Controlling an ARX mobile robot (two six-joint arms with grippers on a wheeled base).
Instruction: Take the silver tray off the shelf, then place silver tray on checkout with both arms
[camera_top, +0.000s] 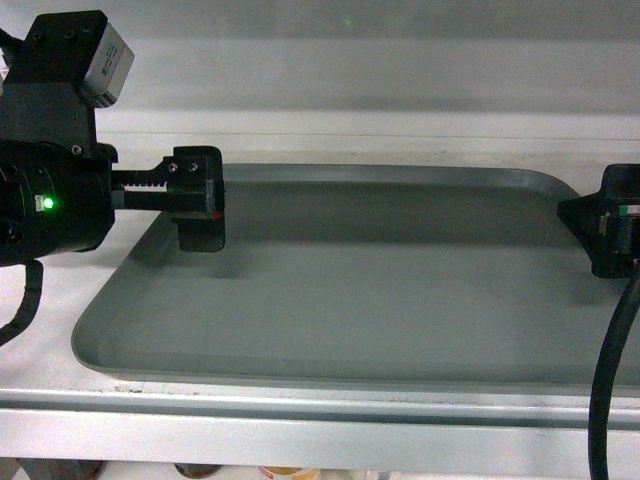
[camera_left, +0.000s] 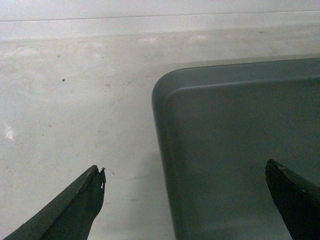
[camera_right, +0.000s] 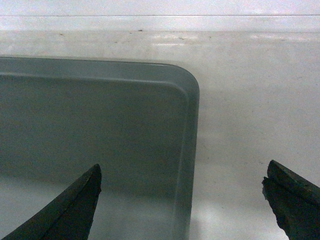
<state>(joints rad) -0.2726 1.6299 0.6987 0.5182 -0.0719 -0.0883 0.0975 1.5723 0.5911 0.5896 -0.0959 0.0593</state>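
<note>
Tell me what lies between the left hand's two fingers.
The silver tray's left rim runs between the left hand's fingers: one fingertip over the white shelf, the other over the tray bottom. The left wrist view shows it.

Behind, a pale back panel (camera_top: 400, 60), plain and evenly lit, with one faint green spot of light (camera_top: 346, 21) near the top. Lower down, a lighter horizontal band across the panel. Underfoot of everything, the white shelf (camera_left: 75, 100): scuffed, dotted with small dark specks (camera_left: 63, 79) and fine scratches in the wrist views. Soft patches of glare (camera_right: 165, 37) along the far edge. At the front, a straight pale front strip (camera_top: 300, 425), slightly glossy. Below it, dim round tops (camera_top: 282, 471) of something on a lower level, too cropped to identify.
</note>
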